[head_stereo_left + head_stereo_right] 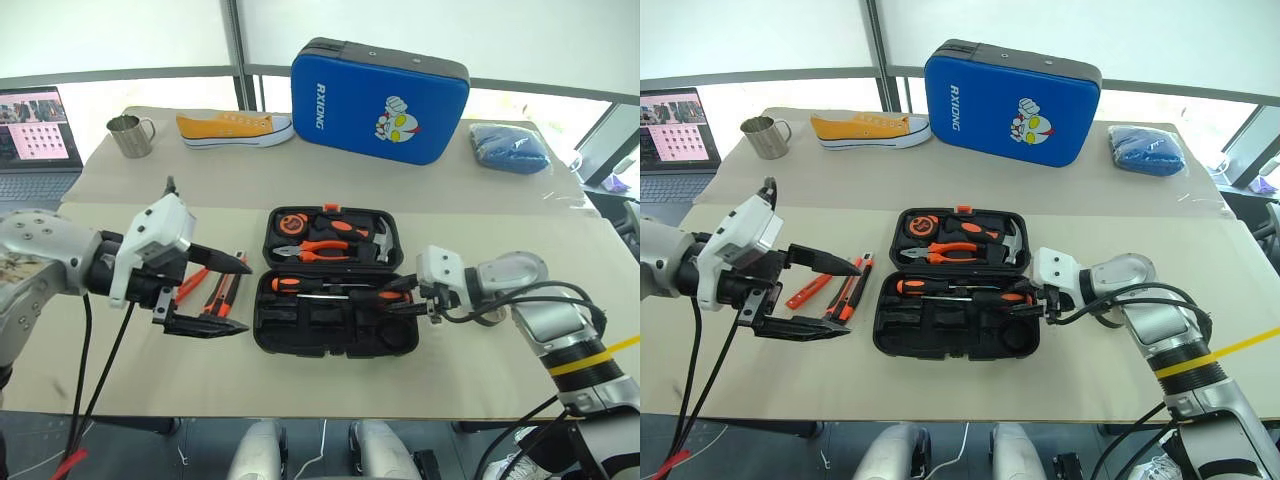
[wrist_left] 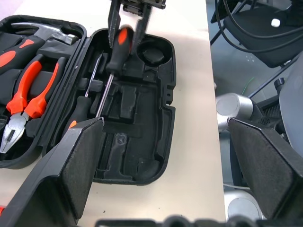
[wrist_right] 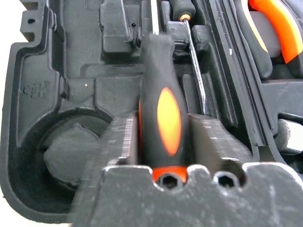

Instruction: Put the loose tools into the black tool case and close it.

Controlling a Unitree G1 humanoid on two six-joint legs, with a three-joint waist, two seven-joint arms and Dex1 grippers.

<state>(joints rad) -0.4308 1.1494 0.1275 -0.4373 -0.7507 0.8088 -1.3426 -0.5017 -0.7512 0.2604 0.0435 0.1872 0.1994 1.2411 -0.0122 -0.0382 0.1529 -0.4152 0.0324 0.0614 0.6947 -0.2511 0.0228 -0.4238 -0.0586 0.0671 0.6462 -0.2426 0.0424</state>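
You are looking down on a beige table set before bright windows, with a laptop, a metal mug, a yellow shoe and a blue padded case along its far side; the black tool case lies open at the centre; your right gripper grasps a screwdriver by its handle, lying lengthwise across the case's near half, shaft pointing to your left; your left gripper hangs released above the utility knife.
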